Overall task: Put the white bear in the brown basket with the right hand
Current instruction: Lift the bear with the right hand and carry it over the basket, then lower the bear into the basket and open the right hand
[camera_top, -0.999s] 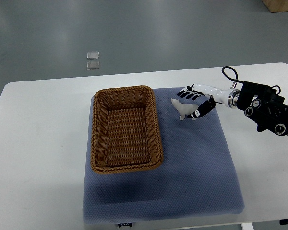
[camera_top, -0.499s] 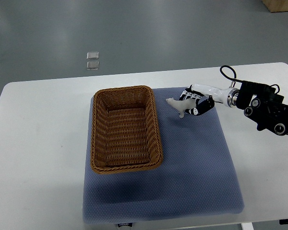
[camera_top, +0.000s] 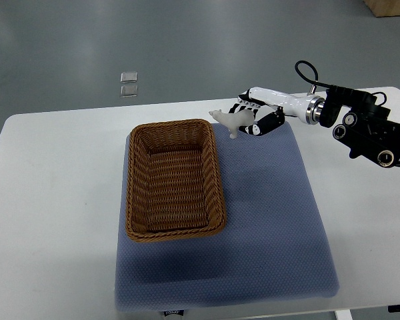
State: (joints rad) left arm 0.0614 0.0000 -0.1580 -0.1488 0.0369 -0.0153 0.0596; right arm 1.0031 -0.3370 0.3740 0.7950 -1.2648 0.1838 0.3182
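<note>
R hand (camera_top: 253, 121) grips the bear (camera_top: 227, 121), fingers curled round its rear half, head poking out toward the basket (camera_top: 175, 179). Bear sits in the air just beside the basket's far right corner, not over the opening yet. Looks small, rigid, prob. light plastic or ceramic w/ a smooth glossy skin, so could slip or twist in a loose pinch. Best hold is round the body, as here, not by legs or snout. Basket rests on the blue mat (camera_top: 273, 220). L arm not seen.
</note>
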